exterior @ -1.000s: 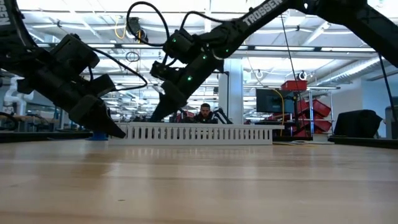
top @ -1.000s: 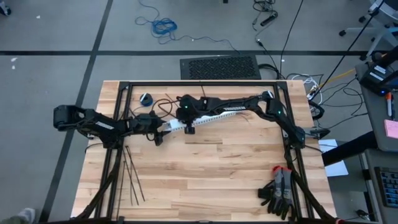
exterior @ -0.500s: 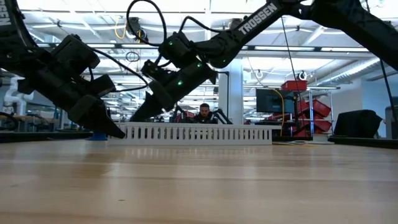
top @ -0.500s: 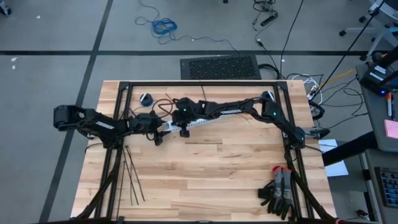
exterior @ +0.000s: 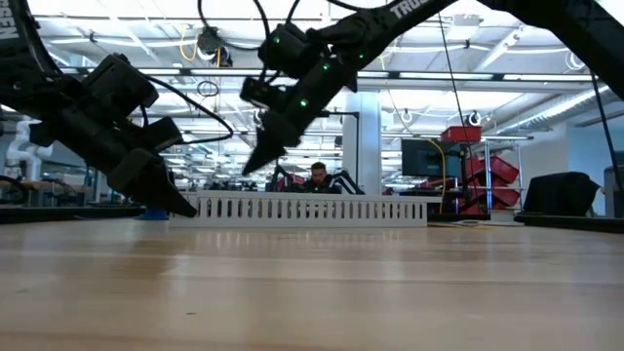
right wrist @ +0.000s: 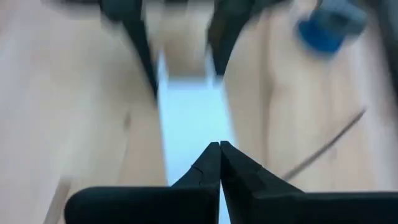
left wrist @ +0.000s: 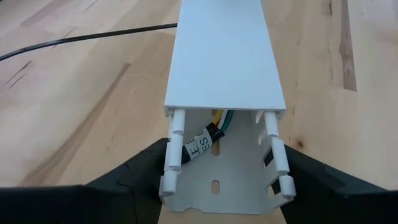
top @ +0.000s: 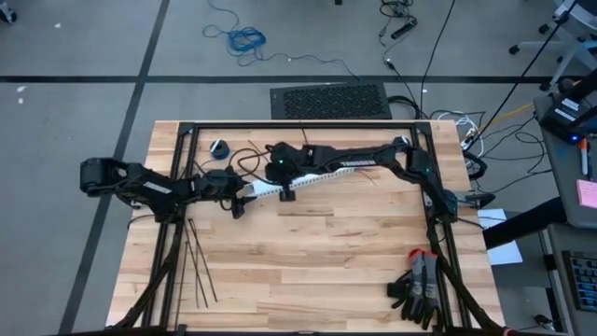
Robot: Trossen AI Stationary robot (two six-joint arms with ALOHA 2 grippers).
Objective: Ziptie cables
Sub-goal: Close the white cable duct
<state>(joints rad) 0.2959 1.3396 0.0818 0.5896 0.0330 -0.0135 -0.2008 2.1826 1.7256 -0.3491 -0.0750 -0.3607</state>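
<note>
On the far half of the wooden table [top: 308,252], a long white duct [top: 312,177] lies slanting from left-near to right-far, and both arms meet at it. The left arm [top: 140,185] reaches in from the left edge; the left gripper [left wrist: 224,186] has its jaws set on either side of the duct's left end, one dark finger [left wrist: 146,168] against each outer wall, gripping it. The duct is covered by a lid along its length, with its slotted end open toward the wrist camera. Inside that open end sit the cables [left wrist: 208,134]: a dark, white-labelled sleeve with yellow and green wires running back under the lid. How far they extend inside cannot be told.

The right arm [top: 373,161] stretches across from the right edge. The right gripper [right wrist: 219,163] hangs above the duct, just right of the left gripper, fingertips pointing down and clear of the lid in the low view. Its jaws are closed tip to tip and hold nothing.

The zipties [top: 198,266] lie in a loose bunch on the table's near-left area, well apart from the duct and both grippers. A pair of black gloves [top: 418,289] rests at the near-right corner. A small blue round item [top: 219,147] sits far-left, near the duct's end.
</note>
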